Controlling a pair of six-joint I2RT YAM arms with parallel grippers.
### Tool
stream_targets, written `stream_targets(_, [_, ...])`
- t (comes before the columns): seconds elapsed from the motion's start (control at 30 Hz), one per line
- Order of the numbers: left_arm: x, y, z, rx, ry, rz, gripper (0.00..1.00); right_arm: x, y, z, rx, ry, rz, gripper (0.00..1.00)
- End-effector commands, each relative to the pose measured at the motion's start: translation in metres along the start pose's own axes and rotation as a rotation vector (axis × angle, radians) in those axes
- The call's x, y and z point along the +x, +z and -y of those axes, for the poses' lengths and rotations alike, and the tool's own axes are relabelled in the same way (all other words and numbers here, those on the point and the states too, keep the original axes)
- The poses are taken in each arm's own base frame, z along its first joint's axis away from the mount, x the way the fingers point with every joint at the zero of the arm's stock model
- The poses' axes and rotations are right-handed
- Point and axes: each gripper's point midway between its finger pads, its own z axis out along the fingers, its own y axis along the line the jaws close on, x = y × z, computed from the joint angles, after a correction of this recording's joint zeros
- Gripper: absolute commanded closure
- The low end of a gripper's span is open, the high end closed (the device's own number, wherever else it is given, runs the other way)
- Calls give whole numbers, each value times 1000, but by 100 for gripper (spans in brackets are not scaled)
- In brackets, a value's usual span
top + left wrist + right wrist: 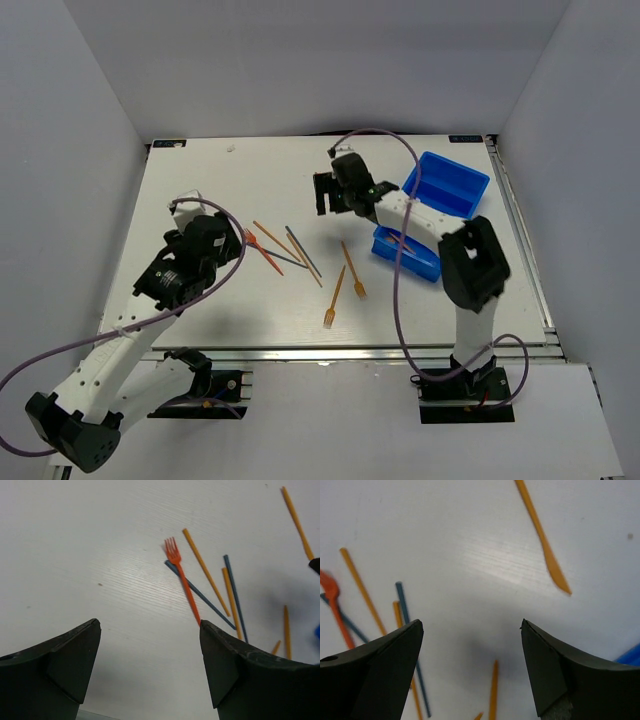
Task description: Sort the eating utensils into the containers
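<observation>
The red fork (182,582) lies flat on the white bench (75,540), tines pointing toward the bench's far left corner, its neck crossing a blue-grey stick (210,604). Just beside it are orange sticks (205,570) and a second blue-grey stick (233,592). Two orange forks (351,268) lie near the bench's middle. The blue tray (455,185) sits on the right; the right arm crosses it and hides its middle, so its compartments cannot be counted. The left tool and the right tool (471,625) both hang over the bench, fingers apart, holding nothing.
</observation>
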Motion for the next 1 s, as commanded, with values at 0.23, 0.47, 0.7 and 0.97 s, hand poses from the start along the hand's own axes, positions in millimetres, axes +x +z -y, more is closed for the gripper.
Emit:
stream_targets(0.23, [-5,-4,-31,-92,32,95,9,-83,124,36,-105,-216,5,20])
stream_targets(0.47, [1,-3,-21,-35,44,71,8,-97,153,43,-217,-235,101,26])
stream_targets(0.7, [3,-3,-17,-5,47,61,8,-64,183,56,-182,-242,29,29])
stream_targets(0.97, [2,-7,-13,32,38,67,6,-40,189,63,-125,-336,-35,60])
